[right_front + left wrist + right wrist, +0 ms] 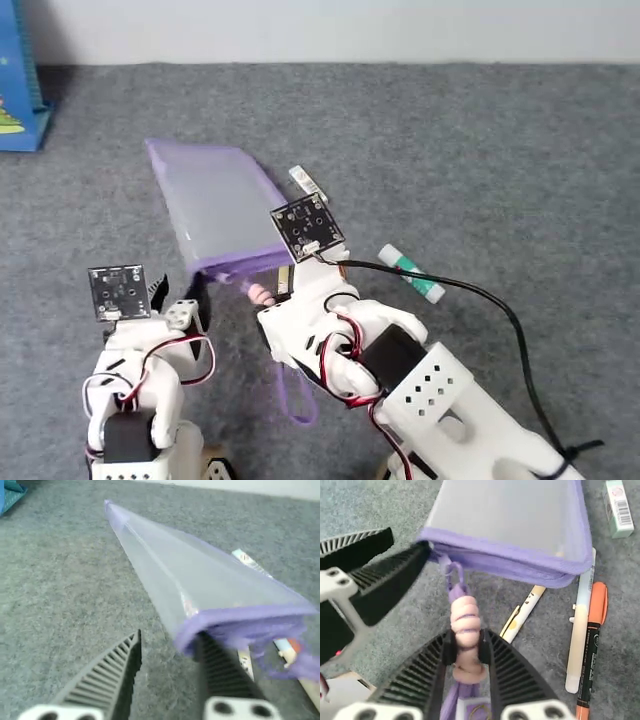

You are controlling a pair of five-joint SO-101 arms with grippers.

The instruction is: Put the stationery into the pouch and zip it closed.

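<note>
high view: purple pouch (215,205) lies on the grey tabletop (500,150), its near edge between the two arms and apparently raised. glue stick (410,273) sits well off to one side and a small labelled block (307,182) just beside the pouch's far edge, both outside it. pink charm (261,294) hangs at the pouch's near corner, and a purple strap (293,395) trails back under the right arm. left wrist view: left end effector (167,647) is spread apart, gripping nothing; the pouch corner sits against one fingertip, not between the two. right wrist view: right end effector (465,652) is clamped on the pink charm at the zip end. this view catches what the arm hides from above: orange marker (590,650), pale pen (582,615) and yellow pen (522,615) on the tabletop, tips close by the pouch edge. judgement: loading not begun, pouch looks empty; every item has yet to go in, then the zip.
</note>
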